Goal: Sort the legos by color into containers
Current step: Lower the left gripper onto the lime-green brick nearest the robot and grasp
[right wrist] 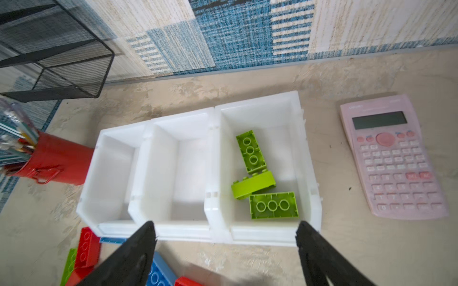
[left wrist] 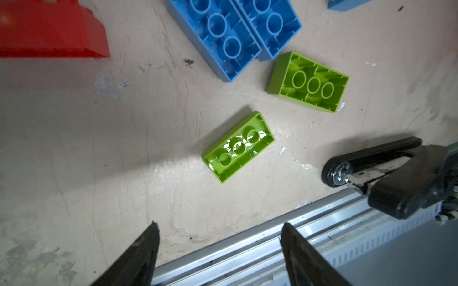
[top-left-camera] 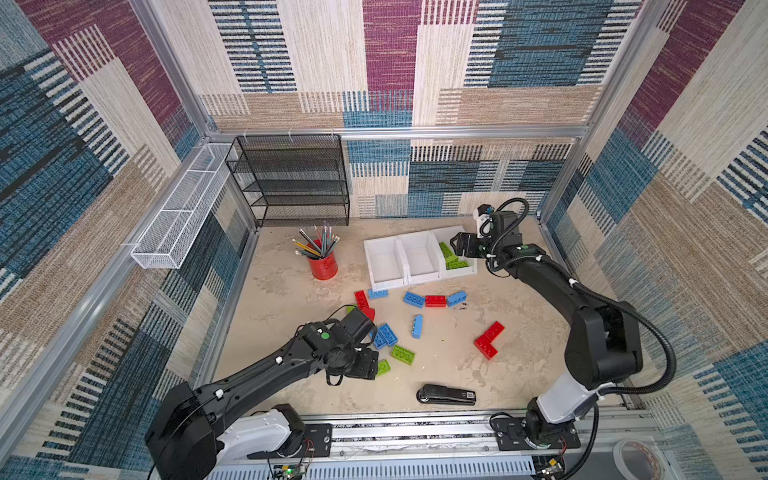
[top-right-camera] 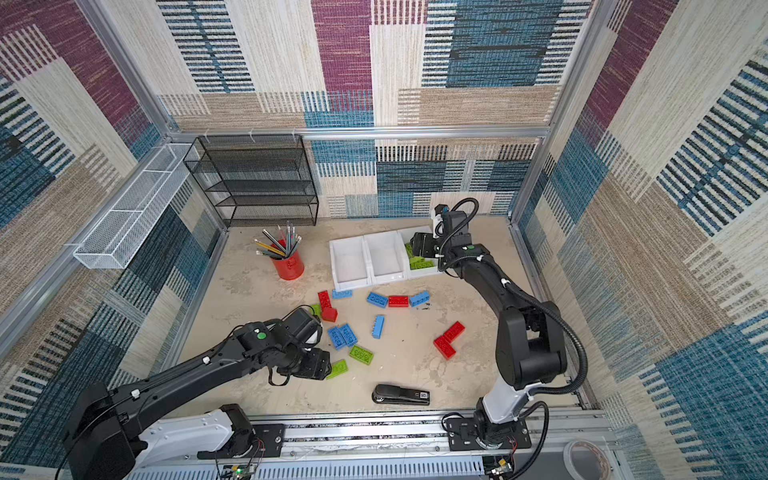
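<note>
Left gripper (left wrist: 219, 224) hangs jaws apart beside a green lego (left wrist: 238, 147), so reach-and-pinch is probably next. Right gripper (right wrist: 225, 230), jaws apart too, sits over the container (right wrist: 309, 178) farthest from the pencil cup (right wrist: 57, 161).

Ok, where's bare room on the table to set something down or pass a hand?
Bare tabletop lies between the red pencil cup and the left wall, and between the red brick pair and the stapler. The left and middle white bins are empty. Bricks crowd the middle before the bins.
</note>
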Tool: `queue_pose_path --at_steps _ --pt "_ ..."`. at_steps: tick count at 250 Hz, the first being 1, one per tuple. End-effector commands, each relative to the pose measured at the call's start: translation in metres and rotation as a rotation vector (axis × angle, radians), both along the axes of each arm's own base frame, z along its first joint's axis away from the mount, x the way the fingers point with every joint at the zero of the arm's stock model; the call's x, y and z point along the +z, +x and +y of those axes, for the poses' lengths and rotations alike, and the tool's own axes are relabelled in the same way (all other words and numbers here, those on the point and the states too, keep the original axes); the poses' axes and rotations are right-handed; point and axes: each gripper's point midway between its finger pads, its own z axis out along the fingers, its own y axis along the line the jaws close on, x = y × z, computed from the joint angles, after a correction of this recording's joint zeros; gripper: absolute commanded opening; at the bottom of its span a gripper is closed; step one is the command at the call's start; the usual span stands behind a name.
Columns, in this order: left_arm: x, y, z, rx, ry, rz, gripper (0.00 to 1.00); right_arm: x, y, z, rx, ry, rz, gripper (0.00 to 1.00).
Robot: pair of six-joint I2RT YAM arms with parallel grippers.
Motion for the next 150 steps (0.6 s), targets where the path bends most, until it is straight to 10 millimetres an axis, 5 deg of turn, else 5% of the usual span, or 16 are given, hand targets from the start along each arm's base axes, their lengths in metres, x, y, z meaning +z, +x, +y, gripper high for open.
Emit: queue_pose_path --at_steps 1,54,150 --pt "-0.009 -0.004 0.001 0.025 0.059 0.004 0.78 0.022 -0.011 0.007 0.020 0.067 -0.094 0.90" --pt "-0.021 -0.008 0.004 -0.018 0.143 0.017 0.74 0.020 -0.035 0.011 0.050 0.102 -0.112 0.91" --pt "-0.029 0.005 -0.013 -0.103 0.192 0.037 0.69 0.025 -0.042 0.013 0.068 0.119 -0.142 0.91"
